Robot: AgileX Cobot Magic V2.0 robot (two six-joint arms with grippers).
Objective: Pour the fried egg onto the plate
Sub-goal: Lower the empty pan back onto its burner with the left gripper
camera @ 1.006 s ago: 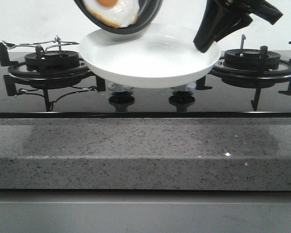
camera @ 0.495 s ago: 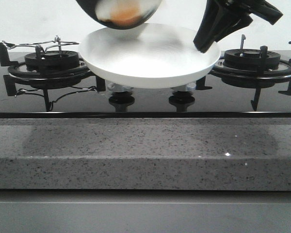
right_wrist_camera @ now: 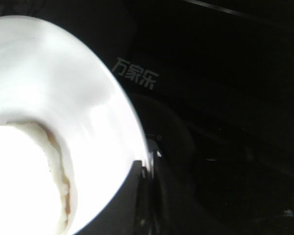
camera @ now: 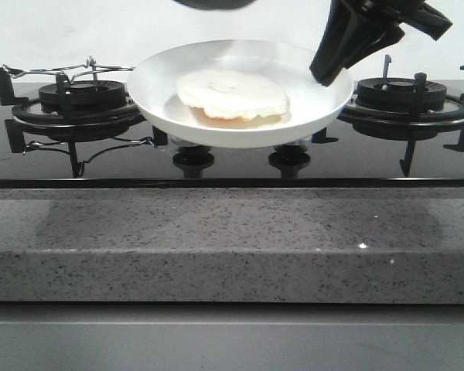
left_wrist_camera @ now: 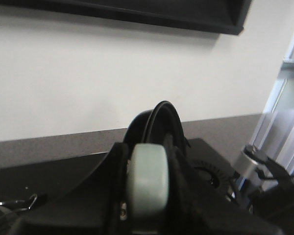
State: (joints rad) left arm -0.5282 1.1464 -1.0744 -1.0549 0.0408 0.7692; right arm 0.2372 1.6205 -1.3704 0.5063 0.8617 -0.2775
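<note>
The fried egg [camera: 232, 94] lies pale side up in the white plate [camera: 158, 104], an orange-brown edge showing at its front. My right gripper [camera: 329, 71] is shut on the plate's right rim and holds it above the stove between the burners. In the right wrist view the rim [right_wrist_camera: 112, 103] runs into the closed fingers [right_wrist_camera: 132, 196], with the egg [right_wrist_camera: 24, 171] inside. The black frying pan [camera: 213, 3] shows only as a sliver at the top edge. In the left wrist view my left gripper [left_wrist_camera: 148, 196] is shut on the pan's grey handle [left_wrist_camera: 147, 181], the pan [left_wrist_camera: 159, 122] seen edge-on.
A black glass gas stove [camera: 232, 162] has a burner at the left [camera: 77, 97] and one at the right [camera: 406, 97], with two knobs [camera: 193, 160] below the plate. A grey speckled counter edge [camera: 232, 239] runs in front.
The egg has dropped from the tilted pan onto the plate, flipped pale side up. The pan has risen almost out of the front view. The right gripper and plate have stayed put.
</note>
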